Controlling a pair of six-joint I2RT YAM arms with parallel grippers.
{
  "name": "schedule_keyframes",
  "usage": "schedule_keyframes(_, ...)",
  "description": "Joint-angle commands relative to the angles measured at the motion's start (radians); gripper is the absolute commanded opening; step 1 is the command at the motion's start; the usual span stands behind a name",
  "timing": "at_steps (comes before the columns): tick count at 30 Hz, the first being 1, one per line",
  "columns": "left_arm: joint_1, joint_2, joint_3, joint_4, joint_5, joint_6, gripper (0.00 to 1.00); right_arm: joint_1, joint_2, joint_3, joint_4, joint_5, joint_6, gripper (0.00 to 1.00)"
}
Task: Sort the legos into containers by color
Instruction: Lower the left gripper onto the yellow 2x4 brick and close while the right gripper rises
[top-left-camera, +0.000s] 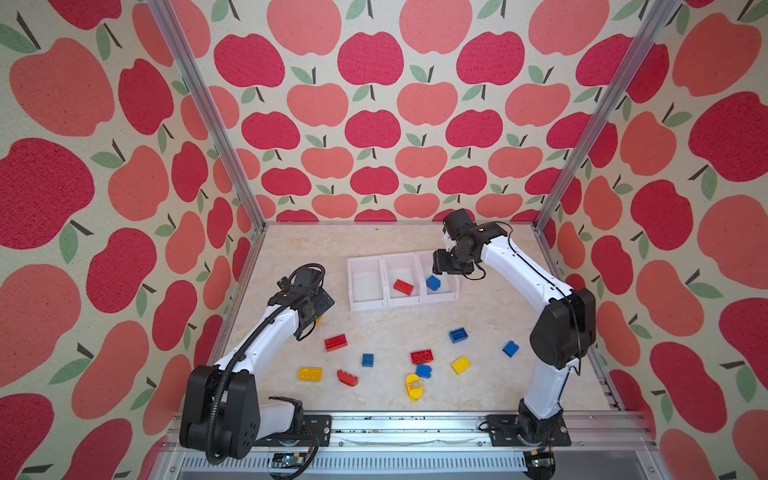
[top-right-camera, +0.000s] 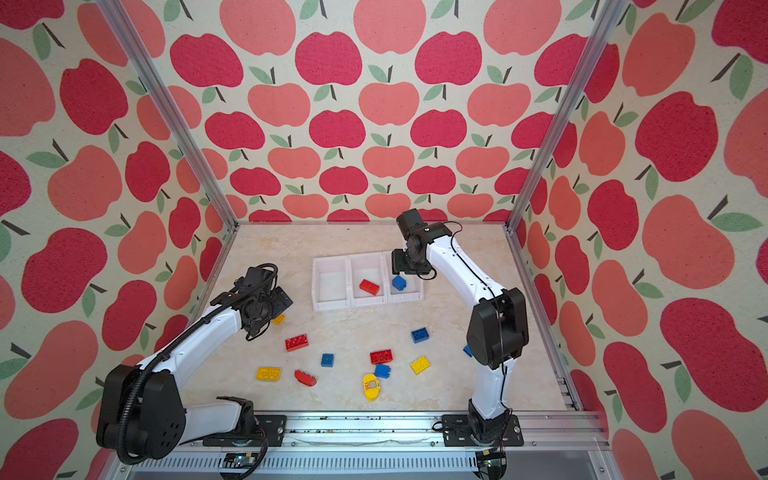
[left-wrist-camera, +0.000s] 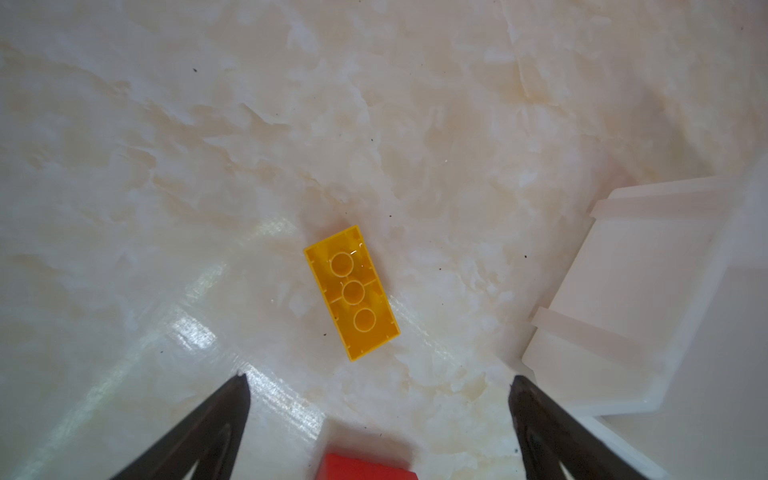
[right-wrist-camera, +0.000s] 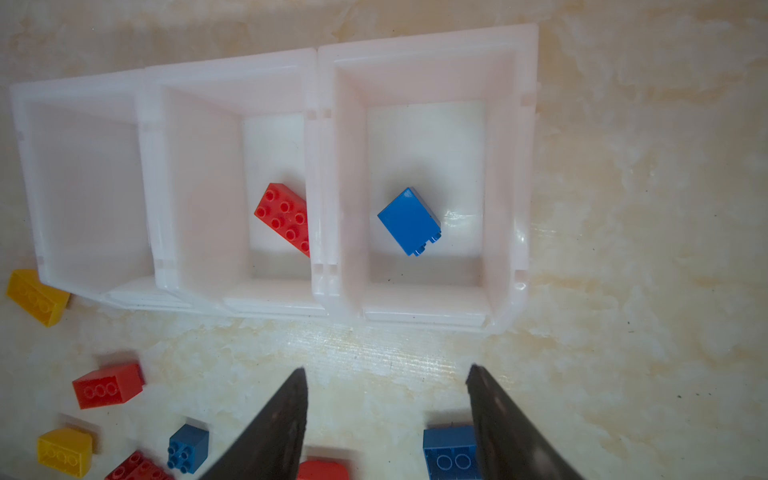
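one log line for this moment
left gripper open over yellow brick | right gripper open over right bin, blue brick inside | middle bin: red brick

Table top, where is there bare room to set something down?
Bare: the strip of table between the bins and the back wall, and the left bin itself. Crowded: the front middle, from the red brick to the blue brick.

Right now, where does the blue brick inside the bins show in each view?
In a top view: blue brick in the rightmost bin.
In a top view: also in the rightmost bin.
Left wrist: not in it.
Right wrist: lying in that same bin.
Shared landmark: red brick in the middle bin next door, missing only from the left wrist.
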Motion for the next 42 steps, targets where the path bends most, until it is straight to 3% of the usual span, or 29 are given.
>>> schedule_keyframes(1,0.017,0.053,0.057,-0.078,0.036,-0.053,0.99,0.003,-0.038,-0.002,-0.068,-0.024,-0.031,0.64)
schedule_keyframes(12,0.066,0.184,0.101,-0.072,0.08,-0.126,0.93,-0.011,-0.091,-0.048,-0.085,-0.071,-0.033,0.66)
schedule_keyframes(21,0.088,0.269,0.12,-0.053,0.092,-0.126,0.85,-0.038,-0.138,-0.116,-0.033,-0.159,-0.02,0.79)
schedule_keyframes(27,0.093,0.309,0.133,-0.043,0.085,-0.13,0.79,-0.051,-0.153,-0.128,-0.03,-0.174,-0.019,0.82)
schedule_keyframes(42,0.093,0.338,0.144,-0.055,0.073,-0.14,0.47,-0.065,-0.156,-0.136,-0.023,-0.187,-0.013,0.83)
